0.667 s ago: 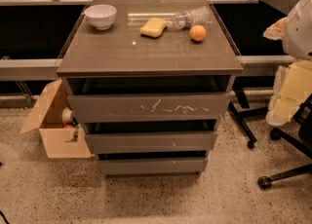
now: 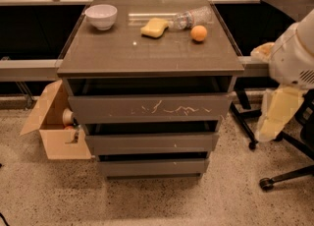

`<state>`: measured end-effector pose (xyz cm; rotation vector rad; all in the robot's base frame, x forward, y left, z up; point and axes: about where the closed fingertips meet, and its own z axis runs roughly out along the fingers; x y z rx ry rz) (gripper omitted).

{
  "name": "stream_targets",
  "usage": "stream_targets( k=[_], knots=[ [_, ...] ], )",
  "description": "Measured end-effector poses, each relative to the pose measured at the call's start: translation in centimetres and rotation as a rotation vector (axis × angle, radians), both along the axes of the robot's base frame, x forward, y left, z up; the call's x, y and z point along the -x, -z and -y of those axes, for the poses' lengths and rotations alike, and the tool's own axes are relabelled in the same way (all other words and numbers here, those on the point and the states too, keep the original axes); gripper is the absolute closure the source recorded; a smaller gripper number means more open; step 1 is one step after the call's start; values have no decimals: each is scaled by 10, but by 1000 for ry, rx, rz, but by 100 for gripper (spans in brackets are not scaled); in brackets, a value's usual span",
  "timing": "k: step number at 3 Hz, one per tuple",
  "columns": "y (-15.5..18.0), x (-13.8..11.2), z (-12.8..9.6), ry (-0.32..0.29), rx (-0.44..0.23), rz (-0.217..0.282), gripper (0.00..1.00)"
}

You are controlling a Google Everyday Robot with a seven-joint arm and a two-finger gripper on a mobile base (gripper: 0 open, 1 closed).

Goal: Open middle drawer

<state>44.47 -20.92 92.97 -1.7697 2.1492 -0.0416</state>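
The middle drawer is the plain dark grey-brown front with a tiny white chip right of centre, in the cabinet's middle row. A dark gap shows above it. Above it is the drawer front with white scratches; below it is the narrower plain front. My arm's white body is at the right edge of the camera view. The cream gripper hangs below it, right of the cabinet, at about the height of the top two drawers and well apart from them.
The cabinet top holds a white bowl, a yellow sponge, a plastic bottle and an orange. An open cardboard box stands on the floor at the left. Office chair legs are at the right.
My arm and gripper have moved down and a little left, closer to the cabinet's right side. The drawers and the things on top have not moved.
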Motion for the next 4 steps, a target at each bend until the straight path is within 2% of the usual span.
stream_targets(
  k=[1, 2, 3, 4],
  knots=[
    [85, -6, -16, -91, -91, -34, 0],
    [182, -15, -38, -143, -189, -94, 0],
    [188, -16, -38, -146, -184, -96, 0],
    [229, -28, -35, -162, -154, -110, 0]
  ],
)
